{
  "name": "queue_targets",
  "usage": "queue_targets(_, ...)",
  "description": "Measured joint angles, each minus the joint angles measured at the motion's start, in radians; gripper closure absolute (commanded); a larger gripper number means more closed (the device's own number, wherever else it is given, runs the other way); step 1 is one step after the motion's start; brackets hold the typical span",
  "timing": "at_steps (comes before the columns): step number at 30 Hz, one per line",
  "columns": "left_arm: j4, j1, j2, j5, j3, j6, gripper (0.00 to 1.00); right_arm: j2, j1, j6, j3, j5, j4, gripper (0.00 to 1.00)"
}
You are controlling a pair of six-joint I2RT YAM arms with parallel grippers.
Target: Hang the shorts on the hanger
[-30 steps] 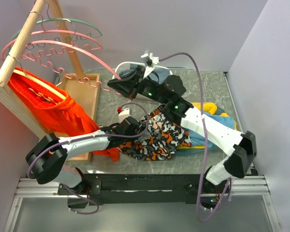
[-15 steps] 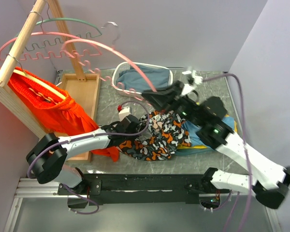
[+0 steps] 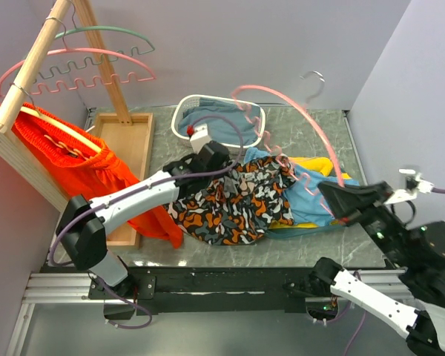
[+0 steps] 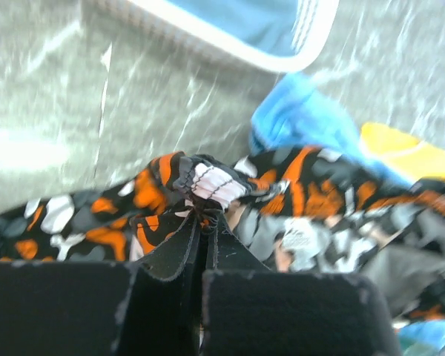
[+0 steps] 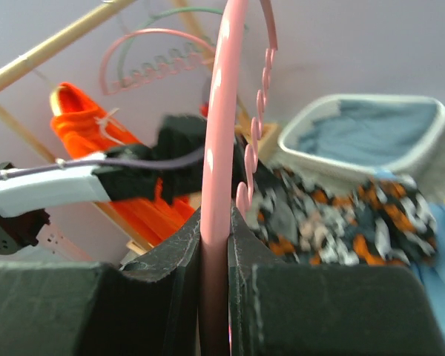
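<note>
The black shorts with orange, white and grey blobs lie spread on the table's middle. My left gripper is shut on their bunched edge at the far side. My right gripper is shut on the pink hanger and holds it in the air over the right of the table, its wire hook toward the back. In the right wrist view the hanger's bar runs up between the shut jaws, with the shorts beyond.
A white basket with blue cloth stands at the back. Blue and yellow clothes lie under the shorts on the right. A wooden rack on the left holds a green hanger, a pink hanger and an orange garment.
My right arm swung the pink hanger from the rack rightward to over the table's right side. My left gripper pulled the shorts' edge toward the back, spreading them.
</note>
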Motion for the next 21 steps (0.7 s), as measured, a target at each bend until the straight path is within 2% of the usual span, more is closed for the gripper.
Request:
queue_targets(5, -0.063, 0.026, 0.049, -0.043, 0.125, 0.002, 0.99, -0.036, 0.0, 0.08, 0.08, 0.08, -0.24, 1.0)
queue_targets(10, -0.087, 0.085, 0.087, -0.045, 0.204, 0.053, 0.99, -0.029, -0.001, 0.116, 0.135, 0.084, -0.439, 1.0)
queue_targets(14, -0.093, 0.113, 0.098, -0.033, 0.238, 0.132, 0.99, -0.016, -0.001, 0.122, 0.145, 0.045, -0.506, 1.0)
queue_targets(21, -0.093, 0.114, 0.098, 0.026, 0.243, 0.241, 0.99, -0.01, -0.001, 0.123, 0.077, -0.042, -0.488, 1.0)
